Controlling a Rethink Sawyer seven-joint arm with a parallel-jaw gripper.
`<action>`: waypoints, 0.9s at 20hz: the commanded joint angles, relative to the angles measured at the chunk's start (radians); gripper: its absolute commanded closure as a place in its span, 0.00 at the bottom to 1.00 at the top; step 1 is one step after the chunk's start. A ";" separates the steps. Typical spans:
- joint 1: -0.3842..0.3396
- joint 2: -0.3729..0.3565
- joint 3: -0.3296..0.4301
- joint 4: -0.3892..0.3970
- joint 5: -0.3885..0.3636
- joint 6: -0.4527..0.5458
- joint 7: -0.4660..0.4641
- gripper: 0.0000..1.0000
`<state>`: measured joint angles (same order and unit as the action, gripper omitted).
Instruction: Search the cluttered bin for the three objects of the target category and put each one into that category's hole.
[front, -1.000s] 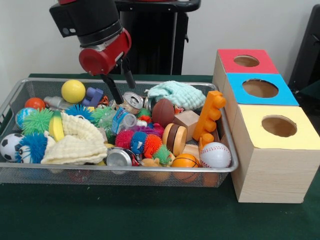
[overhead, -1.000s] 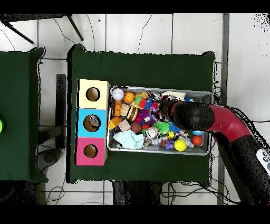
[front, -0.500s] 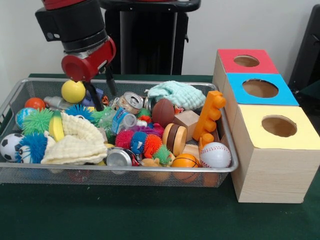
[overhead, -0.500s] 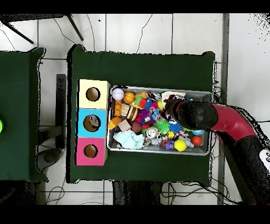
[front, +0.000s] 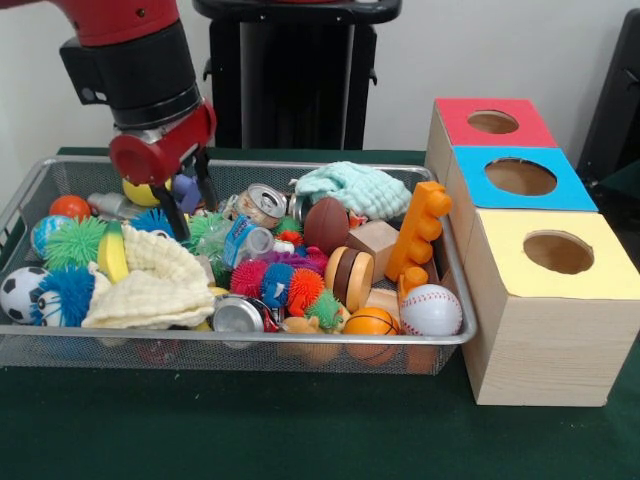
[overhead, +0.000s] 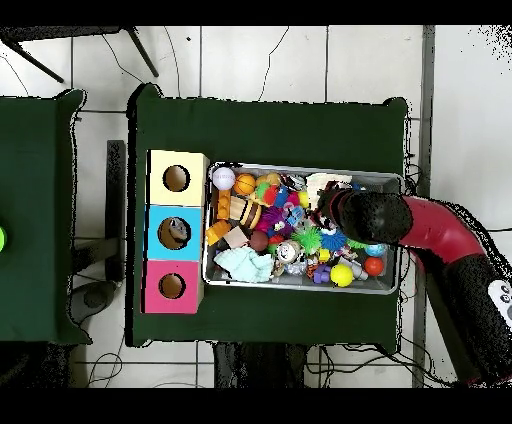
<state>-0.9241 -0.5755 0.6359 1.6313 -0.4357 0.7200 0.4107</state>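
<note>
A red and black arm lowers its gripper (front: 184, 195) into the far left of a wire bin (front: 452, 300) of toys, jaws spread and empty. Just beside the tips lie a blue and a green spiky ball. Each ball looks light, bristly and liable to roll, so it is probably best pinched across its middle.
</note>
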 joint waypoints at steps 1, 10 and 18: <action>0.018 0.128 -0.068 -0.054 -0.009 -0.015 0.146 0.00; 0.026 0.173 -0.072 -0.075 0.018 0.087 0.114 0.00; 0.053 0.181 -0.117 -0.120 0.028 0.195 0.110 0.00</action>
<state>-0.9014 -0.4448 0.5869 1.6136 -0.4262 0.7769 0.4107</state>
